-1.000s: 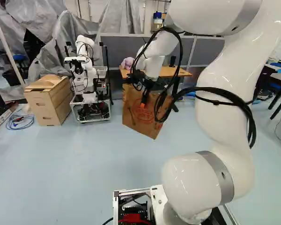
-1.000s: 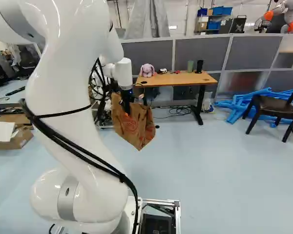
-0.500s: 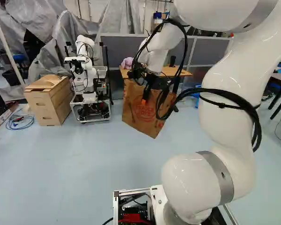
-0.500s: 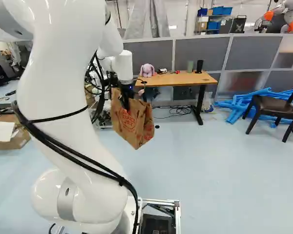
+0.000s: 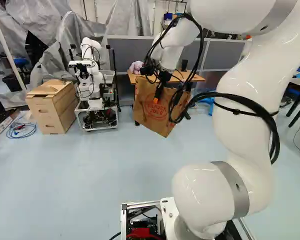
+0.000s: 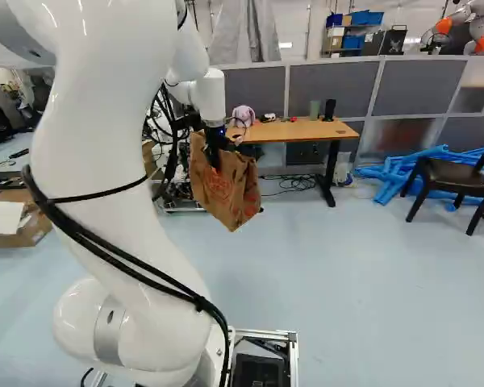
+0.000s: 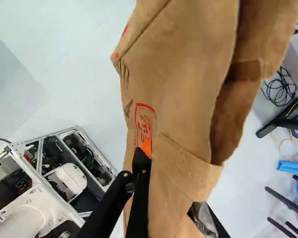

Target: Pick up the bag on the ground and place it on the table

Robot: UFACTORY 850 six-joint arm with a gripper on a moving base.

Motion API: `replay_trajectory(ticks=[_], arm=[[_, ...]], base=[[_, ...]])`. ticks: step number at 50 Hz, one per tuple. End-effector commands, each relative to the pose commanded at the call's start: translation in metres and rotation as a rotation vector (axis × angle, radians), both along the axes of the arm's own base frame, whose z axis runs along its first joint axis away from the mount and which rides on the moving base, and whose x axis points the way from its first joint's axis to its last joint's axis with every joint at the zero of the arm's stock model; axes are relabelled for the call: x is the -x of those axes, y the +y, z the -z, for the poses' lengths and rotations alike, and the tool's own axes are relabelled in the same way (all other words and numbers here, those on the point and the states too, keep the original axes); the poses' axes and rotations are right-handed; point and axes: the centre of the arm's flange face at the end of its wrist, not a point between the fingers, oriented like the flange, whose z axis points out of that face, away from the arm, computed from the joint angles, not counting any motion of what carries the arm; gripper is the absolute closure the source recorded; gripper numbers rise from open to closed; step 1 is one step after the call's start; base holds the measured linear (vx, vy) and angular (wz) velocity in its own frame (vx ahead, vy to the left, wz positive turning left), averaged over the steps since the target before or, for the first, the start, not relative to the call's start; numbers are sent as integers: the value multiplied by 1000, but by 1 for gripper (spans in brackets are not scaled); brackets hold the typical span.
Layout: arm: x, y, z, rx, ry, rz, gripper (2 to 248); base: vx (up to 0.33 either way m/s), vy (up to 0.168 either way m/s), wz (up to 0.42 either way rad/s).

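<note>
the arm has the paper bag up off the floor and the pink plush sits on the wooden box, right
Not quite: the arm has the paper bag up off the floor, but the pink plush sits on the table, as the right base view shows.

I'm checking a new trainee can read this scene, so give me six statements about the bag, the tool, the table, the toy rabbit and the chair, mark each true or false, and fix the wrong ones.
1. The tool is gripping the bag. True.
2. The bag is plain blue. False: it is brown, with red print.
3. The toy rabbit is on the wooden-topped table. True.
4. The bag lies on that table. False: it hangs in the air from the tool.
5. In the right base view, a dark chair stands to the right of the table. True.
6. The toy rabbit sits on the chair. False: it is on the table.
</note>
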Motion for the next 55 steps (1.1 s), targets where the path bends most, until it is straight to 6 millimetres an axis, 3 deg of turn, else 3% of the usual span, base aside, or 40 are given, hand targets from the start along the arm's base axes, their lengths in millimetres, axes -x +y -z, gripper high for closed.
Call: replay_trajectory(ticks=[55], arm=[[-57, -5, -75, -70, -20, 10, 229]], base=[[0, 0, 0]])
